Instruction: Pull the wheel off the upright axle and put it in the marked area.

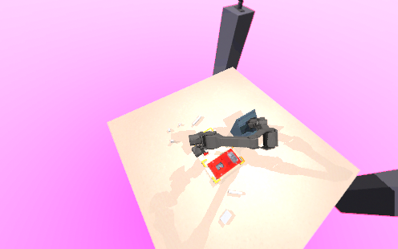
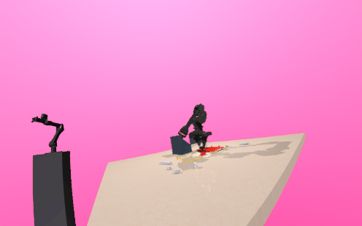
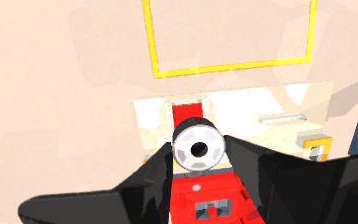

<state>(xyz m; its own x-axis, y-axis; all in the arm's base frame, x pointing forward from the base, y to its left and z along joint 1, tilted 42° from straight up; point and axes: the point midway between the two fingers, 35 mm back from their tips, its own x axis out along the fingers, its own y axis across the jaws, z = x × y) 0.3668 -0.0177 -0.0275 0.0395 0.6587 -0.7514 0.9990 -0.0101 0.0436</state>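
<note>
Wrist view: the end effector [image 3: 198, 150] is clamping the wheel [image 3: 198, 146] by its tyre, above the red fixture [image 3: 207, 195]; the yellow-outlined marked area [image 3: 230, 37] is lying ahead on the counter [image 3: 55, 100]; the wheel is appearing small, rigid, probably light; rim-gripping is suiting it.

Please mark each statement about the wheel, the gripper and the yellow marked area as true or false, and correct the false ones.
1. The gripper is shut on the wheel. True.
2. The wheel already lies inside the yellow marked area. False: in the wrist view the yellow outline lies beyond the wheel and nothing is seen inside it.
3. The wheel has a white face with a dark hole in its middle. True.
4. The gripper is open and touches nothing. False: its two dark fingers press on both sides of the wheel.
5. A red part lies below the wheel in the wrist view. True.
</note>
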